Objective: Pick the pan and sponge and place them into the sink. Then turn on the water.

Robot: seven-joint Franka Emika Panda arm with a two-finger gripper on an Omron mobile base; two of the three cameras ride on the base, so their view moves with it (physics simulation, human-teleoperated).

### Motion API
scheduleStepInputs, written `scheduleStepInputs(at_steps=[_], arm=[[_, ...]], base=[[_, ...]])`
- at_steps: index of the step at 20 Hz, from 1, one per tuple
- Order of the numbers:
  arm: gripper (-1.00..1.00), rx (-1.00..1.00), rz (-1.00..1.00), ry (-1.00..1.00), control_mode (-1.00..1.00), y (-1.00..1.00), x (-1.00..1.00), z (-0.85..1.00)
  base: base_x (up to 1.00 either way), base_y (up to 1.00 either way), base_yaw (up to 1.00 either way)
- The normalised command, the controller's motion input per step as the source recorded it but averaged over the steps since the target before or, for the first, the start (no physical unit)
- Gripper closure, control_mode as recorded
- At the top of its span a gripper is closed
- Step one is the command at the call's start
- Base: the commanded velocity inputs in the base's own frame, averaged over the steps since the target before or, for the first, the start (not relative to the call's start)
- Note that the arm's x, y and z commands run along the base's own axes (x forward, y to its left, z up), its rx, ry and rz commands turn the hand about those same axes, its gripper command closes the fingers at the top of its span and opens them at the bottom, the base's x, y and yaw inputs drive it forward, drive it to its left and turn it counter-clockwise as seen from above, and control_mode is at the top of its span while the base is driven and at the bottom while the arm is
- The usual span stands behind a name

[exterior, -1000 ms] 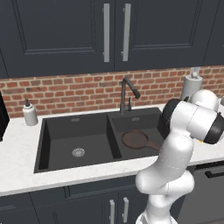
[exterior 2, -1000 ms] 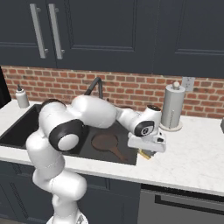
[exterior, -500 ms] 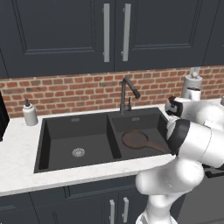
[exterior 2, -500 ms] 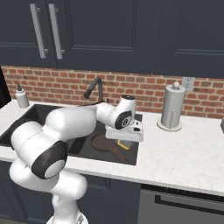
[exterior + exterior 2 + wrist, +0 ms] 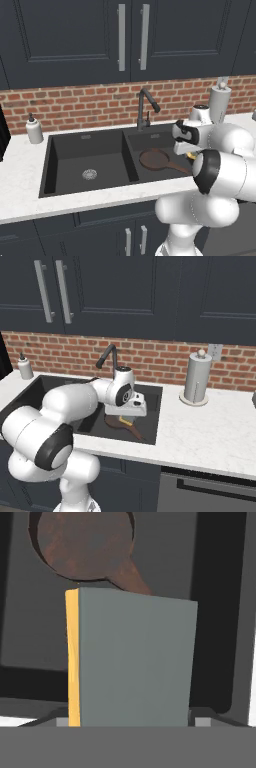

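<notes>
Dark navy cabinet doors (image 5: pixel 70 35) with long brushed-metal pull handles are hung above a red brick backsplash (image 5: pixel 90 102), and a white speckled stone counter (image 5: pixel 210 431) is laid around the sink (image 5: pixel 75 150), a wide matte black double basin taken here as the landmark. A round silver drain (image 5: pixel 89 174) is set in the floor of the left basin. On the floor of the right basin the pan (image 5: pixel 155 159) is laid flat: a round, shallow, reddish-brown dish with a mottled surface and a long thin dark handle (image 5: pixel 179 167) pointed toward the sink's front right corner. Behind the divider between the basins a dark gooseneck faucet (image 5: pixel 145 107) is mounted, its spout curved forward over the sink. A small white soap dispenser bottle (image 5: pixel 33 130) is stood on the counter to the left of the sink, and a tall cylindrical paper towel roll (image 5: pixel 195 377) on a round base is stood to the right of the sink, against the brick.

Above the right basin, over the pan's handle, the gripper (image 5: pixel 127 417) is held pointing down. The sponge (image 5: pixel 132 662), a rectangular block with a smooth grey face and a thin yellow layer along one edge, is clamped between the fingers, which are closed against its sides; in the hand view the block is seen upright in front of the pan and the basin floor. From the right base view a sliver of yellow is seen under the white hand, clear of the pan beneath.
</notes>
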Motion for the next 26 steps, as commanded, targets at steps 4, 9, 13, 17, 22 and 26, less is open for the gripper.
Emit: scheduleStepInputs(at_steps=[4, 9, 13, 17, 22, 26], arm=[[1.00, 0.00, 0.00, 0.04, -1.00, 0.01, 0.54, -0.01], [1.00, 0.00, 0.00, 0.00, -1.00, 0.04, 0.44, -0.18], [1.00, 0.00, 0.00, 0.00, -1.00, 0.09, 0.32, -0.37], [1.00, 0.00, 0.00, 0.00, -1.00, 0.06, 0.28, -0.39], [1.00, 0.00, 0.00, 0.00, -1.00, 0.01, 0.37, -0.28], [1.00, 0.00, 0.00, 0.00, -1.00, 0.00, 0.39, -0.27]], base=[[0.00, 0.00, 0.00], [0.00, 0.00, 0.00], [0.00, 0.00, 0.00], [0.00, 0.00, 0.00], [0.00, 0.00, 0.00], [0.00, 0.00, 0.00]])
